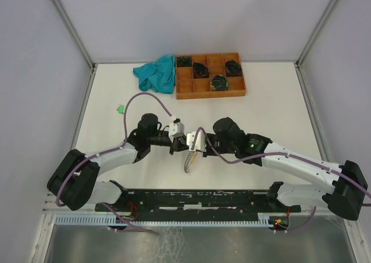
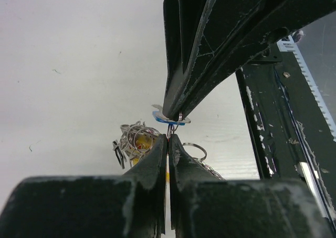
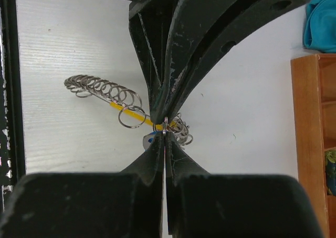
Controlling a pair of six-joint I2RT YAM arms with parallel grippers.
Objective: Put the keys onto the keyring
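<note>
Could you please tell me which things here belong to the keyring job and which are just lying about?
Part of the job:
- keyring with its yellow segment
- small ring pinched between left gripper and right gripper
- blue-tagged key beside it
- green-tagged key, lying apart

Just lying about:
- teal cloth
- orange-brown tray
- black coiled bundles in it

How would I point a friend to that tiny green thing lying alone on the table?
Find the teal cloth beside the orange-brown tray at the far edge of the table. Closer in, left of the cloth, near the table's left side, lies the small green piece: bright green, alone, touching nothing.
</note>
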